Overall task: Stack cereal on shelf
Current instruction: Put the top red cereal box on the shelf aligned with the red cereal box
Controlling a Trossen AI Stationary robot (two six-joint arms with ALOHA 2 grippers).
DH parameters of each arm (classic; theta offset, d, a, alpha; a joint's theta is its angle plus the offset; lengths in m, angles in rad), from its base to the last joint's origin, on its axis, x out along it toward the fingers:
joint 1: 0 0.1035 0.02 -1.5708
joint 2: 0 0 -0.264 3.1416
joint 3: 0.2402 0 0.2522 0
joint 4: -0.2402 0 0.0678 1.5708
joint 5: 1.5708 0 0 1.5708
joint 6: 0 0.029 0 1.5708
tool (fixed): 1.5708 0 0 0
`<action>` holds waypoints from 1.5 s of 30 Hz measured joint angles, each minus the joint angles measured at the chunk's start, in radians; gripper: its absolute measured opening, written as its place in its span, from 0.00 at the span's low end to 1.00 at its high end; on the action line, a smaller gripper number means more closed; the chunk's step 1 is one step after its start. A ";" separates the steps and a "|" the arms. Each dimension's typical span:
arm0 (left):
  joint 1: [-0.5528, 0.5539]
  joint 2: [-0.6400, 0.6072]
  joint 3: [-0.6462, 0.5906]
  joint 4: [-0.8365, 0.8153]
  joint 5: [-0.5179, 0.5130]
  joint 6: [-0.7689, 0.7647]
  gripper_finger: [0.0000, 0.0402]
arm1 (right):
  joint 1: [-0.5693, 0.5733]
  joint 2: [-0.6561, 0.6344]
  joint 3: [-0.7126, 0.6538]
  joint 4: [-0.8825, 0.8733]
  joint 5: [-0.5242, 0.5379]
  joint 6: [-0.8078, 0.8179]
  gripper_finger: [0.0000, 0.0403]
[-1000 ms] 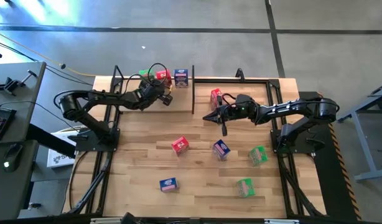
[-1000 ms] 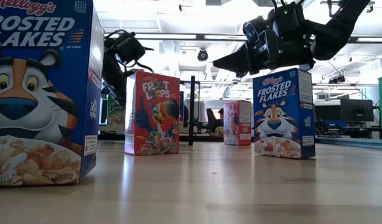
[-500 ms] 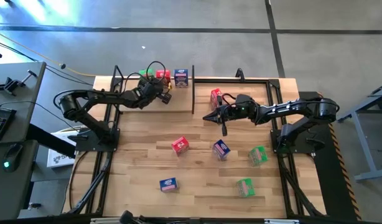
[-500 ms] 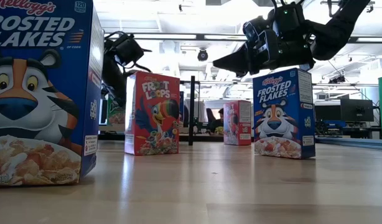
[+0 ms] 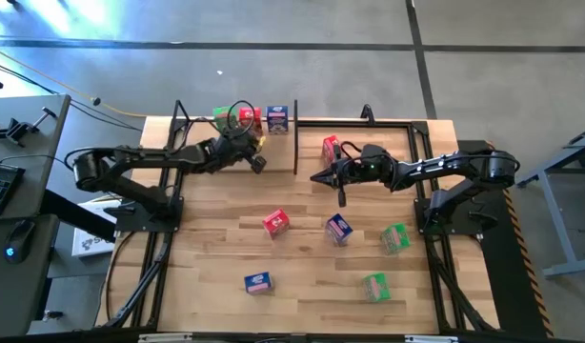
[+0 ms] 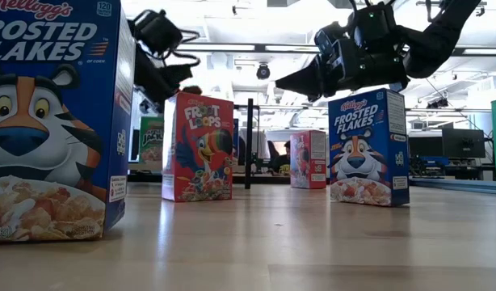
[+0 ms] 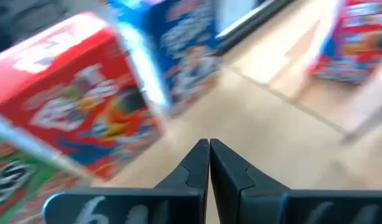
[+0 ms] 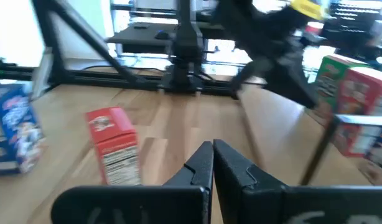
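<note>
With both end effectors pressed together and empty, my right end effector hangs nearest the loose red box, lying farther back and slightly rightward.

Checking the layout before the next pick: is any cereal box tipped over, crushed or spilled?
Nothing stands out. In the low view the red box and the blue box stand upright and intact, with nothing spilled on the table. The boxes on the shelf look undamaged.
</note>
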 joint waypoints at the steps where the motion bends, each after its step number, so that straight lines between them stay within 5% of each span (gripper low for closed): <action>1: -0.013 -0.004 0.000 0.004 0.013 0.004 0.01 | 0.000 0.000 0.000 -0.001 0.021 0.017 0.00; 8: -0.058 -0.003 -0.174 0.402 0.222 0.039 0.01 | 0.018 0.000 0.000 -0.022 0.150 0.100 0.01; 14: -0.064 -0.003 -0.320 0.728 0.357 0.029 0.01 | 0.073 -0.009 0.000 -0.061 0.318 0.122 0.17; 20: -0.049 -0.003 -0.326 0.717 0.397 -0.035 0.01 | 0.105 -0.097 0.004 -0.203 0.502 0.226 0.43; 28: -0.049 -0.155 -0.326 0.668 0.543 0.056 0.01 | 0.083 -0.174 0.178 -0.766 0.694 0.368 0.72; 38: -0.050 -0.396 -0.326 0.370 0.523 0.139 0.00 | -0.041 -0.086 0.352 -1.005 0.714 0.499 0.76; 45: -0.050 -0.469 -0.326 0.287 0.507 0.162 0.00 | -0.102 0.092 0.505 -1.133 0.693 0.532 0.76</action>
